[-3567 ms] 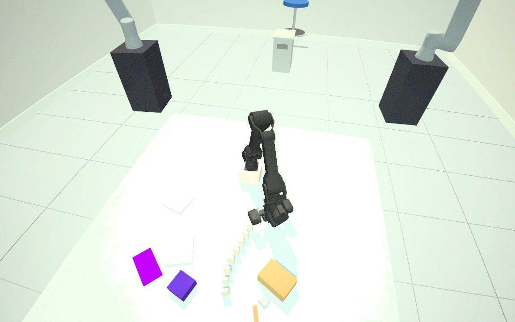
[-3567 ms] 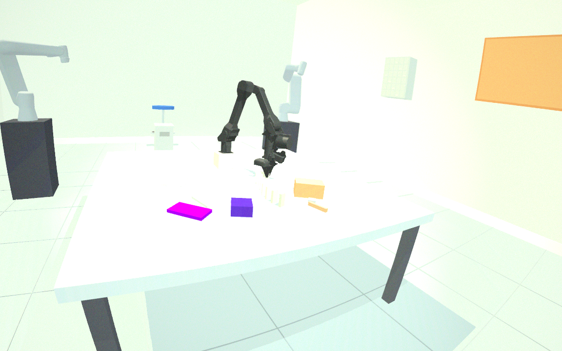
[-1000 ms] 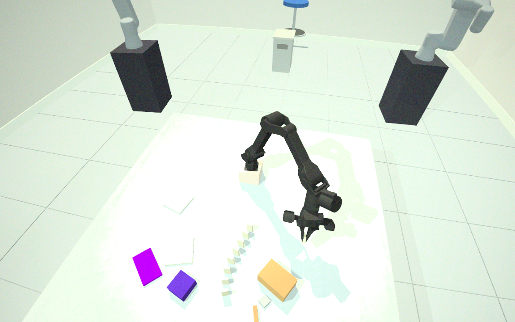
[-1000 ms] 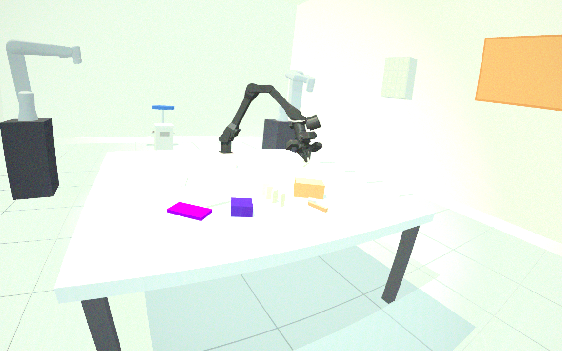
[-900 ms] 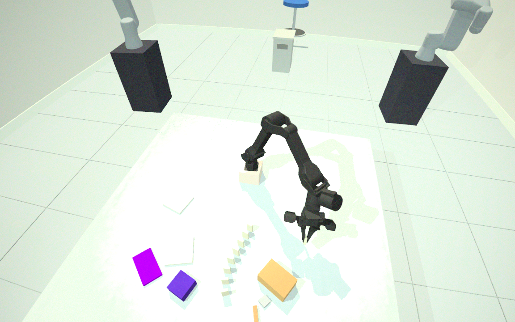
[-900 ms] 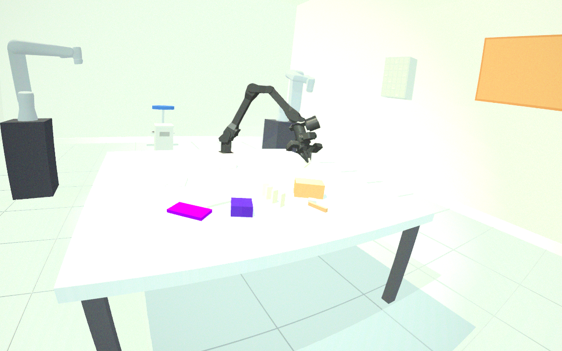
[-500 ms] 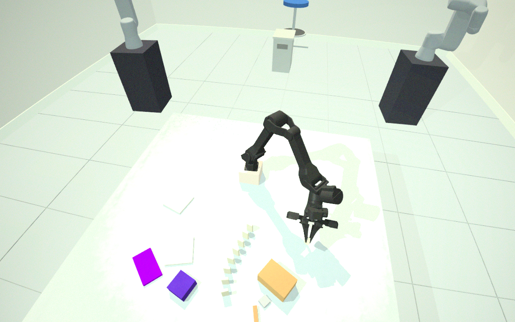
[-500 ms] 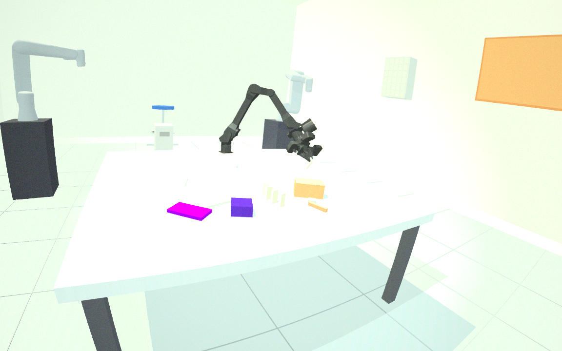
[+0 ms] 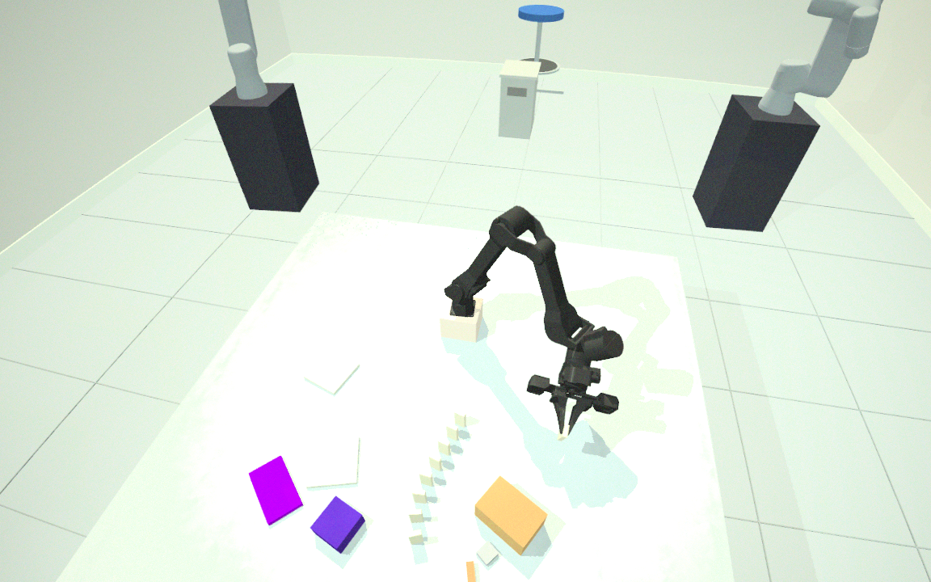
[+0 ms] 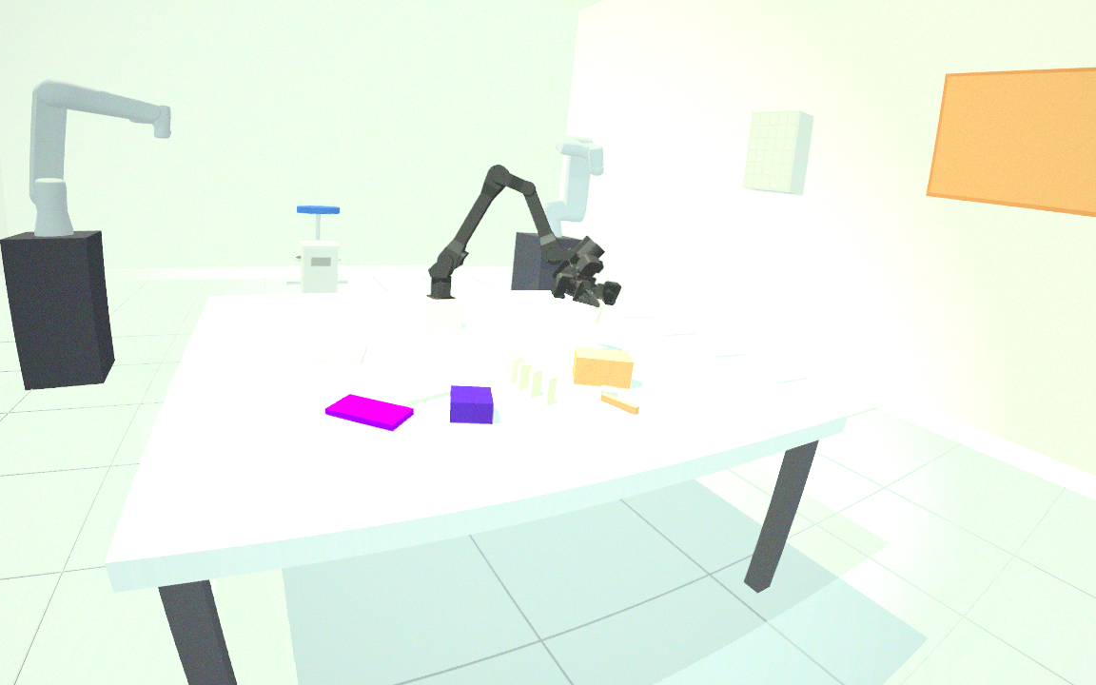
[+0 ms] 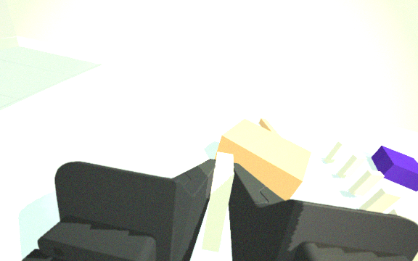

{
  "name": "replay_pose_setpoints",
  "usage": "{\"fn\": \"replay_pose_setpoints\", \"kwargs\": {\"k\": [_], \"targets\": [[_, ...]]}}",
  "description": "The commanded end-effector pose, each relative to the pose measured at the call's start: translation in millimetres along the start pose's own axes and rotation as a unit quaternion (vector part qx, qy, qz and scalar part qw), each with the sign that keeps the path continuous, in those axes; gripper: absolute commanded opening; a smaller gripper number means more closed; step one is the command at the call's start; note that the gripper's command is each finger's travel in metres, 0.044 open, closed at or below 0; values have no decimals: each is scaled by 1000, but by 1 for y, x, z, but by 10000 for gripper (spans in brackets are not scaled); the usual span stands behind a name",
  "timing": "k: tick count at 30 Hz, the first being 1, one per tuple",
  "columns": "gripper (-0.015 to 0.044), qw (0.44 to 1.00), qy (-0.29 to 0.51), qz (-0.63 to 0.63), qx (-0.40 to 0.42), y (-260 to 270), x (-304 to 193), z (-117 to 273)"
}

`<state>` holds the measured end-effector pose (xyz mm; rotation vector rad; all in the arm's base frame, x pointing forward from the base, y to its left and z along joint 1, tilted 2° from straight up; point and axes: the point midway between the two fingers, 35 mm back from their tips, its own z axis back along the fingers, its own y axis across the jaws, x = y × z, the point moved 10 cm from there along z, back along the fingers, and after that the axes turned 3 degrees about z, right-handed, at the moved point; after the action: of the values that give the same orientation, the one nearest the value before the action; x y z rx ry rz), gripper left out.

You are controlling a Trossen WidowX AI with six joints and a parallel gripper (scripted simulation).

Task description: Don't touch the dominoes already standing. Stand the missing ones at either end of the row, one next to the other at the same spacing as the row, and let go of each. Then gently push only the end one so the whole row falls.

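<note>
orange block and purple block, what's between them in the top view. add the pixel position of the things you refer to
The row of standing dominoes [image 9: 426,479] runs between the orange block [image 9: 508,513] [image 10: 602,370] [image 11: 267,152] and the purple block [image 9: 336,522] [image 10: 471,405] [image 11: 399,168]; the top view shows it.
</note>
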<state>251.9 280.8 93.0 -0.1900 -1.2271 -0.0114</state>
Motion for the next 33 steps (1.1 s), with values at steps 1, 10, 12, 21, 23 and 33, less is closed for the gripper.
{"fn": "replay_pose_setpoints", "kwargs": {"k": [1,10,12,21,23,33], "targets": [[30,999,-32,-6,-16,-3,-8,10],[30,994,-89,-31,-53,-15,-22,31],[30,992,-100,-37,-62,-18,-25,36],[30,983,-135,-68,-100,-35,-37,57],[30,983,-136,-69,-101,-35,-37,57],[30,983,-136,-69,-101,-35,-37,57]]}}
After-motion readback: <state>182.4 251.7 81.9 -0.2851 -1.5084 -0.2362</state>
